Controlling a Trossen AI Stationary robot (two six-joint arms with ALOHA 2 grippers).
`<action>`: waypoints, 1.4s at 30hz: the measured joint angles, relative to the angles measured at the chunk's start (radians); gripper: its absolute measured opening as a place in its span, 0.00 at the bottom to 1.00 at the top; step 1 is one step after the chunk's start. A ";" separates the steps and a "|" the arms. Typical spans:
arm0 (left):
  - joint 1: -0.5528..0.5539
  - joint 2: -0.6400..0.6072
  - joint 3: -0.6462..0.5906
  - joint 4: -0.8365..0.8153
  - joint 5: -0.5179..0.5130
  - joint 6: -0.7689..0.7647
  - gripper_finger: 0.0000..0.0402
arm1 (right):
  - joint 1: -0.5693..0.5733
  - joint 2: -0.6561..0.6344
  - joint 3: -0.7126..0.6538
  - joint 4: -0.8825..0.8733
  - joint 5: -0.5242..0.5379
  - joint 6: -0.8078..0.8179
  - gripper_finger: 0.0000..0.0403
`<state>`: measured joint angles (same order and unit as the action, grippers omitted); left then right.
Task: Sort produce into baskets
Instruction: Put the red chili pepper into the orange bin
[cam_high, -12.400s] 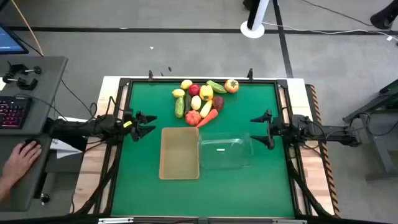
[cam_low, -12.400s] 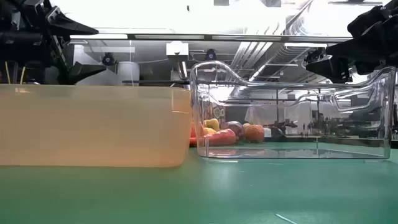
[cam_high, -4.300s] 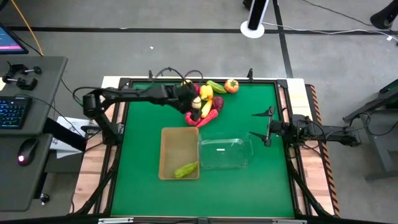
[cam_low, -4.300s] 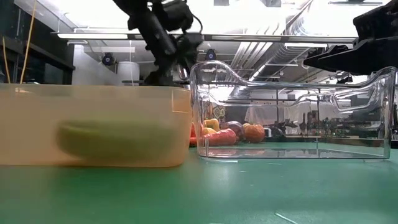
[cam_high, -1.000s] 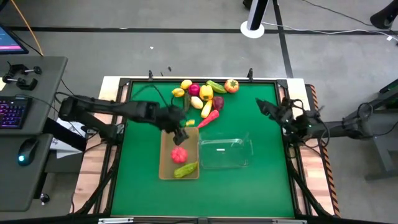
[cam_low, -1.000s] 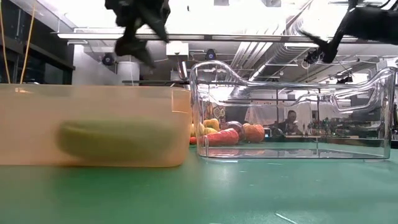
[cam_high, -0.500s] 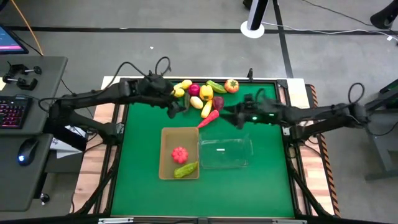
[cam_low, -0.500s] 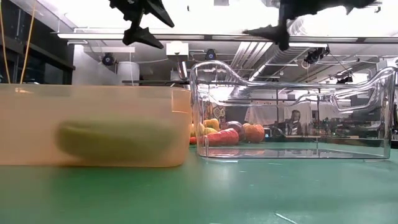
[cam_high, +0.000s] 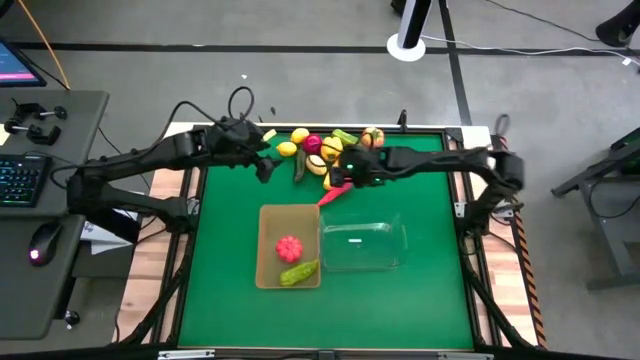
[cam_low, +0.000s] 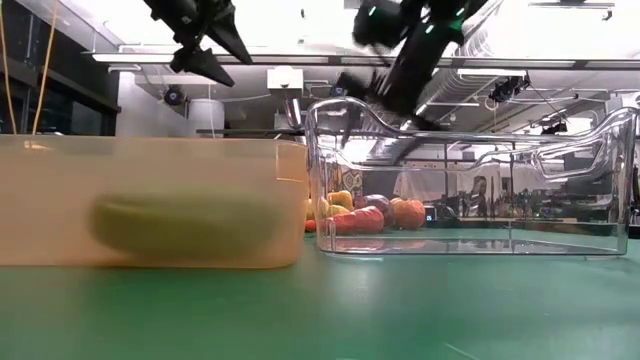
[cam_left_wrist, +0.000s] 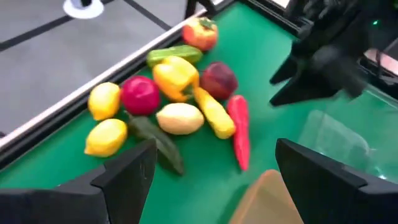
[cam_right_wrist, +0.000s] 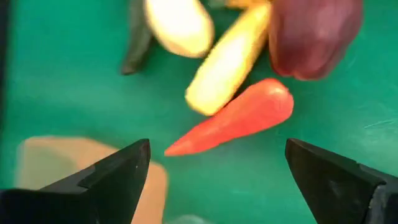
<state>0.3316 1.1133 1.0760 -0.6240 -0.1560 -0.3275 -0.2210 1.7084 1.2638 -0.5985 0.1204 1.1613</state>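
Observation:
The produce pile lies on the green mat near the far edge: yellow lemons, a red apple, a yellow pepper, green cucumbers, an orange-red carrot. My left gripper is open and empty, in the air to the left of the pile. The left wrist view shows the pile ahead of it. My right gripper is open above the carrot, its fingers on either side and clear of it. The tan bin holds a red tomato and a green cucumber. The clear bin stands to its right.
The two bins stand side by side at mid-table, and their walls fill the low view. Open green mat lies to the left, right and near side of the bins. Both arms reach over the far half of the table, close to each other.
My left gripper has gone from just left of the tan bin toward the table's far edge, staying open. My right arm has swung from the table's right edge toward the left and come down over the carrot at the pile, open.

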 joint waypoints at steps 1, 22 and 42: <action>0.004 0.000 0.000 0.001 -0.012 0.006 0.79 | -0.004 0.032 0.010 -0.003 -0.001 0.024 0.91; 0.043 -0.017 0.000 -0.007 -0.185 0.052 0.79 | -0.056 0.211 0.018 -0.052 0.117 0.281 0.80; 0.062 -0.017 0.001 -0.035 -0.138 0.054 0.79 | -0.049 0.270 0.019 -0.021 0.042 0.312 0.65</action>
<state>0.3939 1.0962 1.0767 -0.6590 -0.2935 -0.2735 -0.2705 1.9783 1.2831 -0.6199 0.1625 1.4734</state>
